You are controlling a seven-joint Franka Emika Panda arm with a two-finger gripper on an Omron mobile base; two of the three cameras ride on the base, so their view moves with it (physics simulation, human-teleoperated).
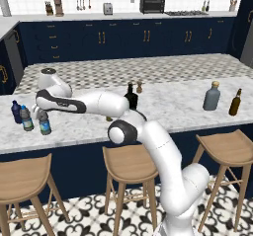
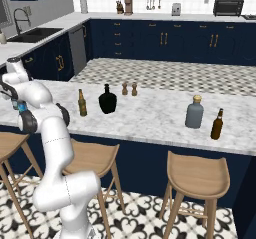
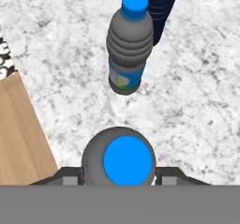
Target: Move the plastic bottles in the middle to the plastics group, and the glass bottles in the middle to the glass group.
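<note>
We see hand point(image 3: 118, 178) at left end of desk point(image 1: 163, 106), part-open fingers point(image 3: 70, 177) clamped either side of water bottle point(image 3: 118, 158), bottle upright on desk. Just beyond stand second water bottle point(image 3: 129, 42) and dark blue bottle point(image 3: 159, 5). Green bottle point(image 2: 81, 103) and black bottle point(image 2: 107, 100) mid-desk. Grey-blue bottle point(image 1: 212, 96) and brown bottle point(image 1: 235, 102) far right.
</note>
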